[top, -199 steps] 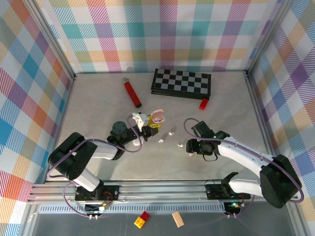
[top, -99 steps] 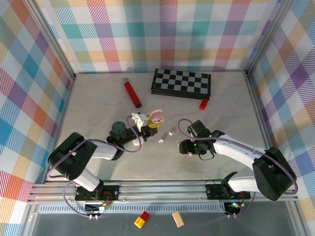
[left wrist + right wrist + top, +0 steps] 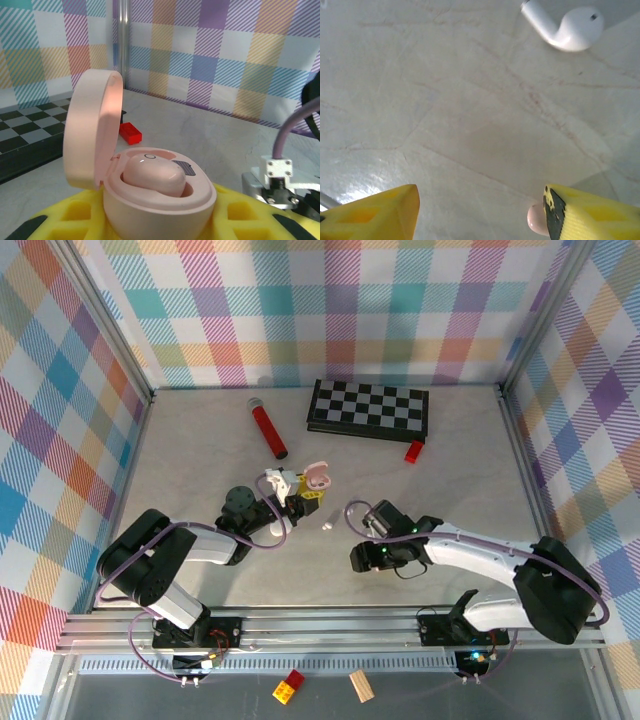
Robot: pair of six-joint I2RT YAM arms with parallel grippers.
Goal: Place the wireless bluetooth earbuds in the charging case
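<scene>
Two arms, two roles. Your left gripper (image 3: 296,496) looks clamped on base of pink charging case (image 3: 160,200), with lid (image 3: 95,135) hinged up. Seated pink earbud (image 3: 152,177) sits in its well: glossy, rounded, stem hidden. Your right gripper (image 3: 480,205) hangs low over table (image 3: 445,110), fingers apart, nothing between. Loose pink earbud (image 3: 535,220) peeks out just beside one finger. White earbud (image 3: 567,27) lies farther off, on its side. Judgement: about half done for this case; you have loose pink one left to lift and seat.
</scene>
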